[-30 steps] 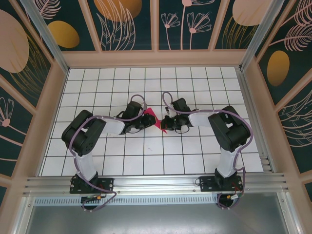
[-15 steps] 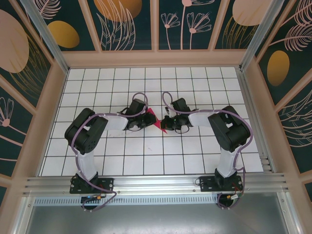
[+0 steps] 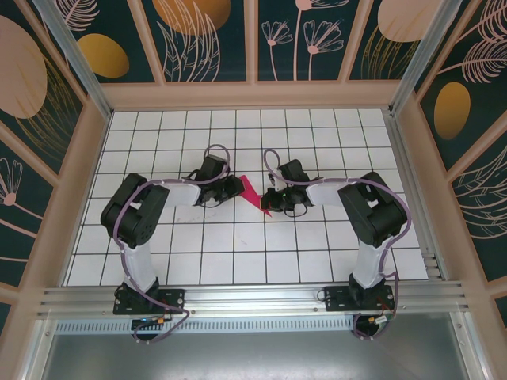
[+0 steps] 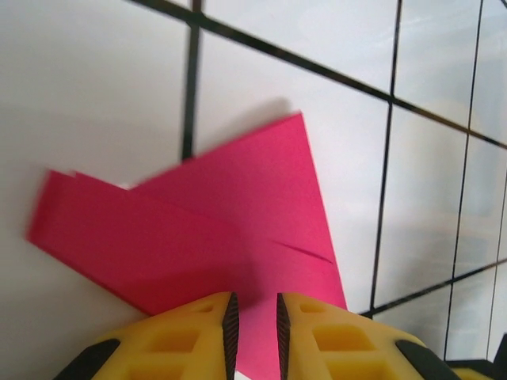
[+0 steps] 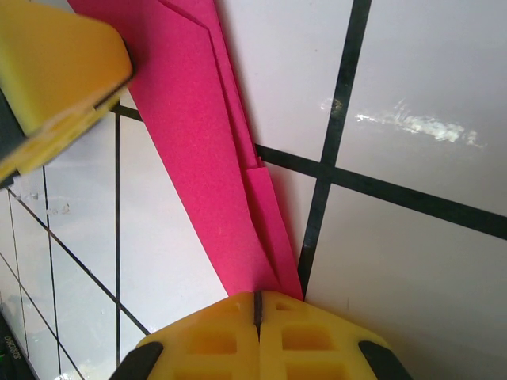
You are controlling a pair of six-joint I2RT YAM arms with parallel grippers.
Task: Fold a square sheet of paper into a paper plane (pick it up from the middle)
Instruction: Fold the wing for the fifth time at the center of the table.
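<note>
Paper plane (image 5: pixel 206 158), only part-folded from where I stand, has its narrow end nipped between the right fingers (image 5: pixel 214 340), which are pressed together with no gap between them. From that pinch the pink strip runs up across a black grid line (image 5: pixel 380 194), with layered fold edges along one side. A second yellow block (image 5: pixel 55 71) at the top corner of the right wrist view sits on or just over the far part of the paper. It is probably one of the left fingers, though the view is too tight to be sure.

The left fingers (image 4: pixel 182 336) stand slightly apart, with a thin gap between their dark inner faces. Pink paper shows flat through that gap, so they are not clamped on it. Ahead of them the paper spreads as a wide pointed flap over a longer folded band, lying on the white tabletop (image 3: pixel 238 253).

Seen from above, the plane is a small pink wedge about midway between the tabletop's left and right edges and roughly halfway from near edge to far edge. The two arms bend in from either side of it.
</note>
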